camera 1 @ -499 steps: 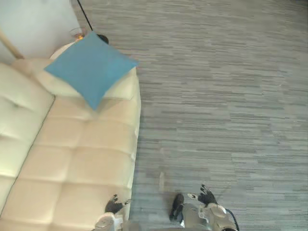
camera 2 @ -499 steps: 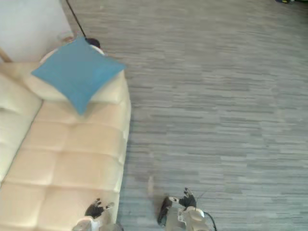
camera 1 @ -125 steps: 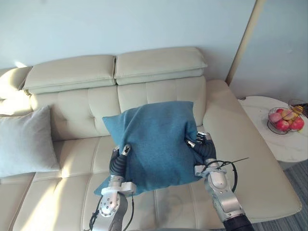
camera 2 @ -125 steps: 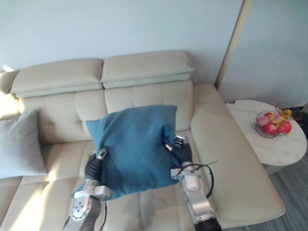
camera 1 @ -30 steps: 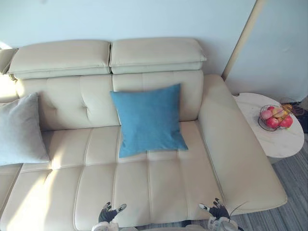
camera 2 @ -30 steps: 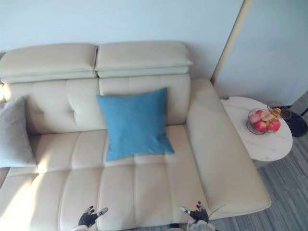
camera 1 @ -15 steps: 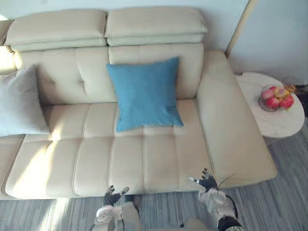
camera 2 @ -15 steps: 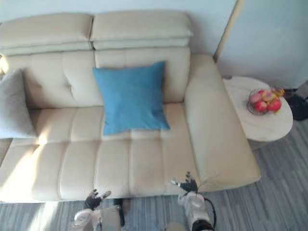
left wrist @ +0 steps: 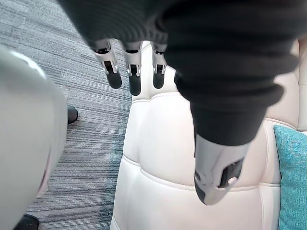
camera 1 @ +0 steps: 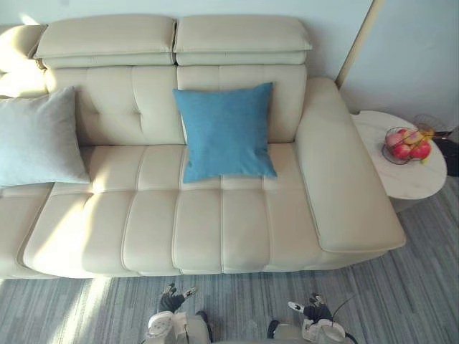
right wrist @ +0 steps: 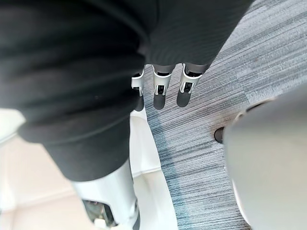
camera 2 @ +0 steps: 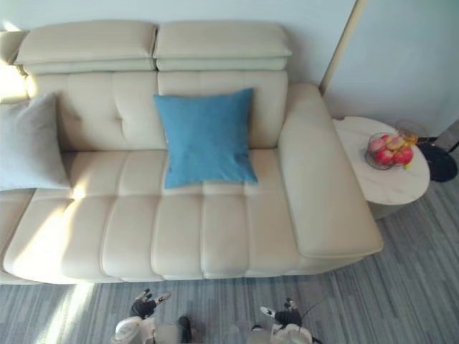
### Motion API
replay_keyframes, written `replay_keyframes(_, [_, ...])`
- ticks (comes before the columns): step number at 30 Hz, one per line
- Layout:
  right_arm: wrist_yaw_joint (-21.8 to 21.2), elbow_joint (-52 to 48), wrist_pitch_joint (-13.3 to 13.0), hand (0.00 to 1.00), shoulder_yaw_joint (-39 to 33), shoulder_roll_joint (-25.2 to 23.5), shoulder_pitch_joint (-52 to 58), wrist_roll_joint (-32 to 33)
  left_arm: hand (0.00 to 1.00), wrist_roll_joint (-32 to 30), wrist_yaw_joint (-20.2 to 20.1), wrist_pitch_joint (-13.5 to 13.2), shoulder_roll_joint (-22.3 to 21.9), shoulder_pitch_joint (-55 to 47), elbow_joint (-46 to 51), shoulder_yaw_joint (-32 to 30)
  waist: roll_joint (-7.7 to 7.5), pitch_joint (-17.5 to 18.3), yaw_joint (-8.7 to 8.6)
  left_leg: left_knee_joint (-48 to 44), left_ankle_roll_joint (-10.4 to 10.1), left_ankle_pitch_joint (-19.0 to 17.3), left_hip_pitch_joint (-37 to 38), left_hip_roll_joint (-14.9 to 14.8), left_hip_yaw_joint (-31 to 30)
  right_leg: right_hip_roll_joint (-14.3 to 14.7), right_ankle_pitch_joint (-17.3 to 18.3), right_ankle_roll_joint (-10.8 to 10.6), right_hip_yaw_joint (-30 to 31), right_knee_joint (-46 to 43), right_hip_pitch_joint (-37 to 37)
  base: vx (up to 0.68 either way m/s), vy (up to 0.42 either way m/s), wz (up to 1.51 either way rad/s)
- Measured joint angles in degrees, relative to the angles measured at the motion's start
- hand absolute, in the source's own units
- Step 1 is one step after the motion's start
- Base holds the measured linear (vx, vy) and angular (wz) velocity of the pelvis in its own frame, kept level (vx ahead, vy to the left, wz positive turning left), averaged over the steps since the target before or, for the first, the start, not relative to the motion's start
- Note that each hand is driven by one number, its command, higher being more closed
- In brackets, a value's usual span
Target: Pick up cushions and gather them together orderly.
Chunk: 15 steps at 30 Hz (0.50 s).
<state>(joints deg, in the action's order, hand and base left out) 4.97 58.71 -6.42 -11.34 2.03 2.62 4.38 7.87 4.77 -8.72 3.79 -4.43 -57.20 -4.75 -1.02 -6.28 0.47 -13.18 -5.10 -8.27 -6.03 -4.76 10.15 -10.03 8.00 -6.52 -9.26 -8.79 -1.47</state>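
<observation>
My left robot hand (camera 1: 172, 299) hangs low over the grey floor (camera 1: 401, 287), just in front of the sofa (camera 1: 215, 229). Its fingers (left wrist: 135, 79) are straight and spread a little, the thumb (left wrist: 216, 177) stands apart from them, and it holds nothing. My right robot hand (camera 1: 310, 310) is also low over the floor, off to the right. Its fingers (right wrist: 159, 91) are straight and side by side, and it is empty too.

The blue cushion (camera 1: 226, 132) stands on the cream sofa, with its lower edge on the seat and its back leaning against the backrest, right of the middle. The grey cushion (camera 1: 39, 140) leans against the backrest at the sofa's left end. The two cushions are well apart, with bare seat and backrest between them. Neither one touches either of my robot hands.

Past the sofa's right arm is a round white tabletop (camera 1: 412, 183). On it sits a fruit bowl (camera 1: 407, 145) with red and yellow fruit inside.
</observation>
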Motion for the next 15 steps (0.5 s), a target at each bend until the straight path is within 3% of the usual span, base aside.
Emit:
replay_keyframes(6, [-0.02,1.07,0.21,0.0,-1.04,0.3,-0.25,-2.18,0.0,-1.16,-0.2,0.34,-0.06,-0.89,-1.08,1.14,1.55,1.34,-0.01,4.83,0.09,3.09,2.98,0.61,-0.42,0.39,-1.33,0.19,-0.36,1.79,1.52,-0.06,-0.006,0.01])
replay_keyframes(9, [0.0,1.26,0.29,0.0,-1.95,0.53,-0.31,-2.27,0.0,-1.26,-0.44,0.48,0.02,-0.89,-2.01,1.16,1.61,1.5,-0.06,5.61,-0.15,3.6,3.83,0.15,-1.21,1.02,-1.6,0.61,-1.07,2.24,2.56,-0.03,-0.045,0.06])
replay_keyframes(10, [-0.1,3.15,0.72,0.0,-1.94,0.4,-0.28,-4.38,0.0,-1.63,-0.55,0.64,1.07,-1.22,-3.15,-0.8,-0.51,2.29,-0.1,5.88,-0.22,1.2,6.33,0.38,-1.69,1.05,-0.04,0.74,-1.38,3.24,5.5,-0.01,-0.023,0.04])
replay_keyframes(15, [-0.1,3.15,0.72,0.0,-1.94,0.4,-0.27,-4.38,0.0,-1.64,-0.55,0.64,1.08,-1.22,-3.15,-0.79,-0.51,2.29,-0.12,5.97,-0.23,1.23,6.3,0.39,-1.71,1.04,-0.05,0.74,-1.49,3.23,5.51,0.0,0.0,0.0])
